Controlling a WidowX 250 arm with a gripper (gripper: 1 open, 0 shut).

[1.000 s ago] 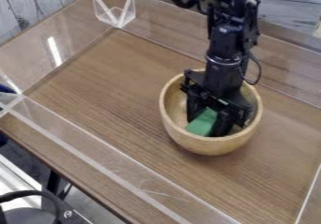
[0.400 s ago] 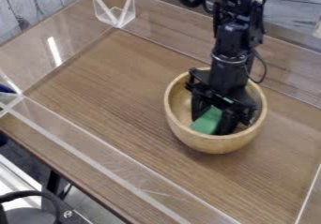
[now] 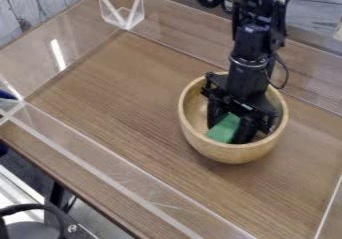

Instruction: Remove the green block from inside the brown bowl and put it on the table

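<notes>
Inside brown bowl (image 3: 201,143), claw (image 3: 230,126) pointing down, clamping green block (image 3: 222,131)

The single black arm comes down from the top edge of the view, its wrist column nearly upright. The tool (image 3: 230,122) points steeply downward, its dark fingers (image 3: 214,114) drawn in, closed on the green block (image 3: 223,131) between them.

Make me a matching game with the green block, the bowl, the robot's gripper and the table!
Things:
1. green block
2. brown bowl
3. gripper
4. table

Descriptions:
A. reaching down into the bowl, shut on the block
B. bordered by clear walls
C. inside the bowl
D. round, resting on the table

Pairs: 1-C, 2-D, 3-A, 4-B
</notes>
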